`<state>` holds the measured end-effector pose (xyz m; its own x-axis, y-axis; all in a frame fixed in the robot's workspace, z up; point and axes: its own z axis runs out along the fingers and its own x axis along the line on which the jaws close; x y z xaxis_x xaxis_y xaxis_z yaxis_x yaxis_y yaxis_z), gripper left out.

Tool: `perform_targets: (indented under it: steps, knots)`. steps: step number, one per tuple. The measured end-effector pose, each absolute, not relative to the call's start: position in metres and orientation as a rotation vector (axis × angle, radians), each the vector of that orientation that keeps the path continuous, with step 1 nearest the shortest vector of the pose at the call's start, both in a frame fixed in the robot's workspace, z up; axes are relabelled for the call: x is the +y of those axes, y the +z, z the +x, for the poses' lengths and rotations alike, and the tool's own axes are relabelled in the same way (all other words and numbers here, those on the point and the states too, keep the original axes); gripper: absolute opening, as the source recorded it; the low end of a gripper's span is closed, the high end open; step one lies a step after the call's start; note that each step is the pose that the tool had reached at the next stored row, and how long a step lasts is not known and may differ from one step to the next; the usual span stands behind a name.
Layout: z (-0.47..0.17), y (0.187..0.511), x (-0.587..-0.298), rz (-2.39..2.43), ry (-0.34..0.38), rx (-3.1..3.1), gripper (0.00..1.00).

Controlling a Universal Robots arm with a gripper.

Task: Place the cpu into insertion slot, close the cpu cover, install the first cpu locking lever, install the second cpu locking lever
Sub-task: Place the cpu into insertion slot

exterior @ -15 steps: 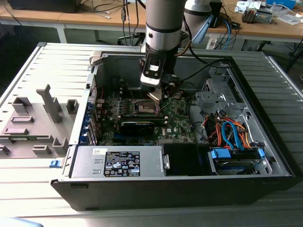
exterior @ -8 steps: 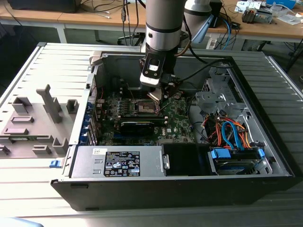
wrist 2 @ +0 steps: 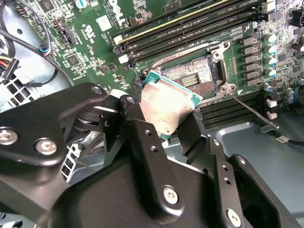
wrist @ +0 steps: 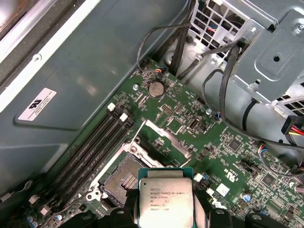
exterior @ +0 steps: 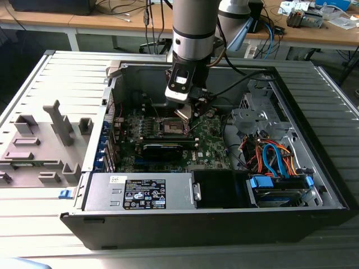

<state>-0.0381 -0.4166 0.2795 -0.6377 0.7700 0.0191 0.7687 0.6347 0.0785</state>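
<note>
My gripper (wrist 2: 166,121) is shut on the cpu (wrist 2: 167,105), a flat square chip with a silvery top and green edge, pinched by two opposite sides between black fingers (wrist 2: 192,130). The chip hangs tilted just above and beside the insertion slot (wrist 2: 195,75), whose brownish contact field lies bare. In the first wrist view the cpu (wrist: 165,197) sits level between the fingertips of the gripper (wrist: 165,213), next to the insertion slot (wrist: 123,178). The cpu cover (wrist: 166,137) stands swung up behind the socket. A thin wire locking lever (wrist 2: 247,107) sticks out free. In the exterior view, the gripper (exterior: 185,112) hovers over the insertion slot (exterior: 172,128).
Memory slots (wrist 2: 190,23) run alongside the socket. A long black card (exterior: 162,148) lies in front of it, with a power supply (exterior: 140,193) at the case's front. Bundled cables (exterior: 275,159) and a drive cage (exterior: 258,106) fill the exterior view's right. A grey fixture (exterior: 39,140) stands outside the case.
</note>
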Motion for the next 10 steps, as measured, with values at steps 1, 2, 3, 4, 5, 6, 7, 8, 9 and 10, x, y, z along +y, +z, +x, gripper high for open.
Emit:
perform_targets:
  steps: [1,2,3,4,5,6,7,8,9,10]
  knots:
    - [-0.0381,0.2795,-0.4166,1.333,0.124,2.824,0.55]
    - [-0.0381,0.2795,-0.4166,1.338,0.124,2.822,0.55]
    - [-0.0381,0.2795,-0.4166,1.341,0.124,2.820,0.55]
    - [-0.0381,0.2795,-0.4166,1.345,0.124,2.818,0.55]
    - [-0.0381,0.2795,-0.4166,1.346,0.124,2.817,0.55]
    - [-0.0381,0.2795,-0.4166,1.349,0.124,2.816,0.55]
    - [-0.0381,0.2795,-0.4166,1.351,0.124,2.815,0.55]
    - [-0.0381,0.2795,-0.4166,1.353,0.124,2.814,0.55]
    - [-0.0381,0.2795,-0.4166,1.355,0.124,2.813,0.55]
    - [-0.0381,0.2795,-0.4166,1.359,0.123,2.811,0.55]
